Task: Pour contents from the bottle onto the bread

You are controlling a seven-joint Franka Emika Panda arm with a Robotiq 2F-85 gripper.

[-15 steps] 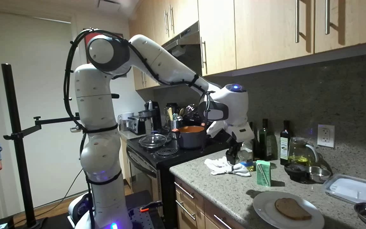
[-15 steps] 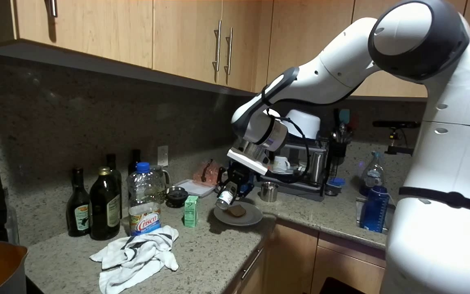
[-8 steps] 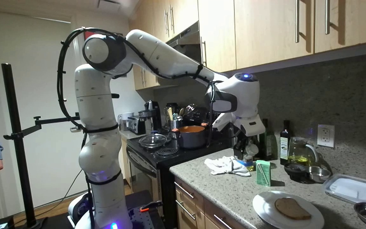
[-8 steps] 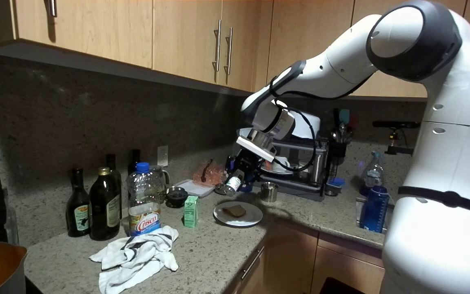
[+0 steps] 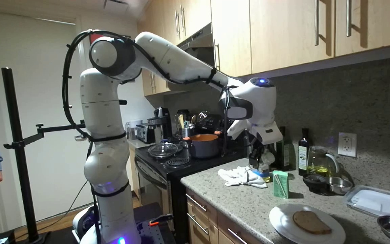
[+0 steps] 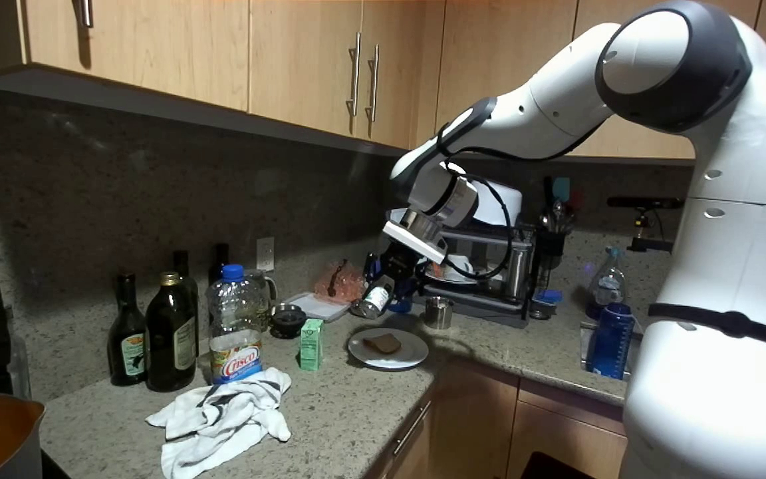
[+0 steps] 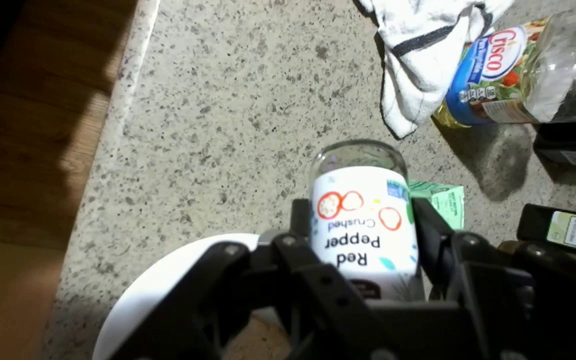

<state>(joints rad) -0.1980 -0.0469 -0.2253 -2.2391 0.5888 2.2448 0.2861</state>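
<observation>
my bottle [image 7: 364, 225] went up. my gripper [image 7: 363, 217] hugs its middle; glass may slip. bread [image 5: 311, 222] sits near the counter's edge [image 5: 215, 210].

In an exterior view, a striped white cloth [image 6: 230, 407] lies at the lower left of the frame. A clear bottle with a blue cap [image 6: 235, 319] and a green carton [image 6: 311, 344] stand left of the centre. In an exterior view, a dark pot [image 5: 204, 149] stands on a black stove [image 5: 198, 164], near the centre.
</observation>
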